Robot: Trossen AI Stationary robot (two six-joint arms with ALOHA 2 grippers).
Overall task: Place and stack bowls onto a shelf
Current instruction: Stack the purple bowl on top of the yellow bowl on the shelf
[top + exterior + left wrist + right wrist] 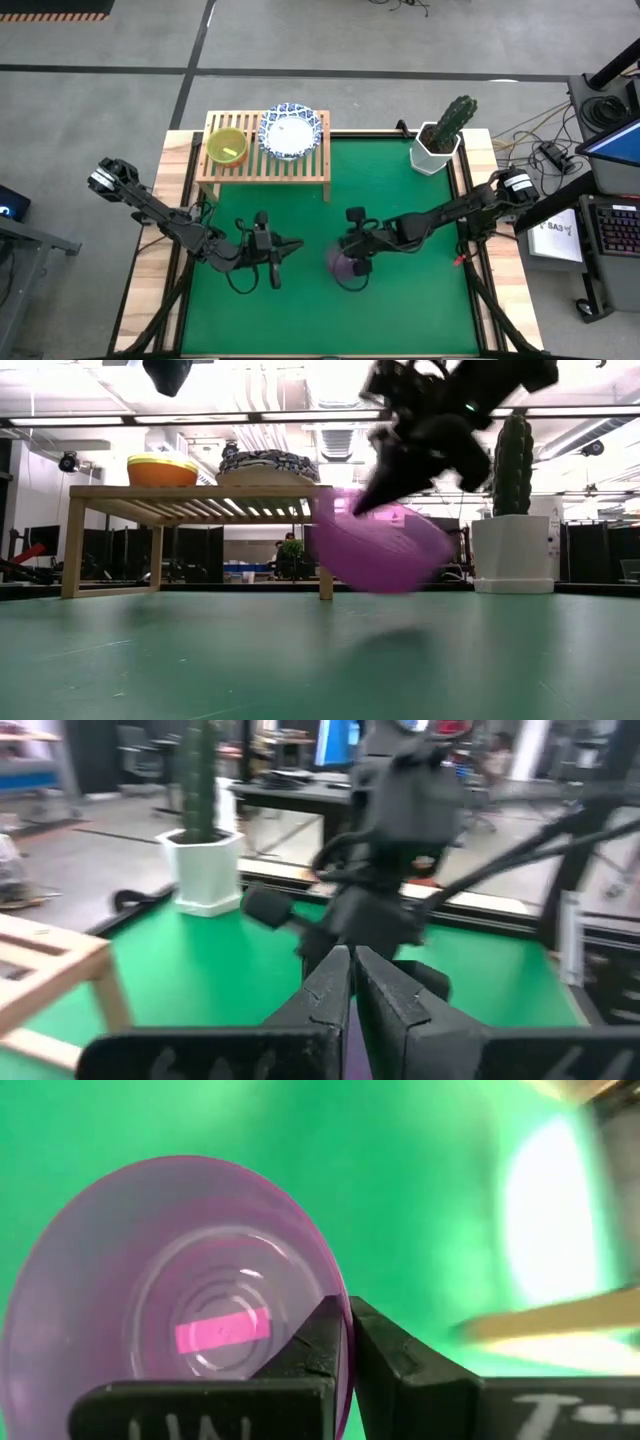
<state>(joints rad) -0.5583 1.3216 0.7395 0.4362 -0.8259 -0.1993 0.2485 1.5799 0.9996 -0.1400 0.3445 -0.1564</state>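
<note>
A purple plastic bowl (375, 550) hangs tilted above the green mat, and my right gripper (347, 1315) is shut on it near the mat's middle (345, 265). My left gripper (297, 243) is shut and hovers just to the bowl's left, touching nothing. The light-wood shelf (265, 165) stands at the mat's far left. On its slats rest a yellow-green bowl (227, 147) and white blue-rimmed bowls (292, 131), which the low view shows as a stack (268, 463). My right gripper pinches the purple bowl's rim (343, 1342), one finger inside the bowl (315, 1340) and one outside (385, 1350). The fingers slant down from above and from the table's right. The bowl is lifted clear of the mat and tilted, hanging below the fingers (400, 470).
A cactus in a white angular pot (437, 150) stands at the mat's far right corner. Bare green mat (330, 320) lies near the front edge and between the shelf and the pot. Cables and a screen sit off the table's right side.
</note>
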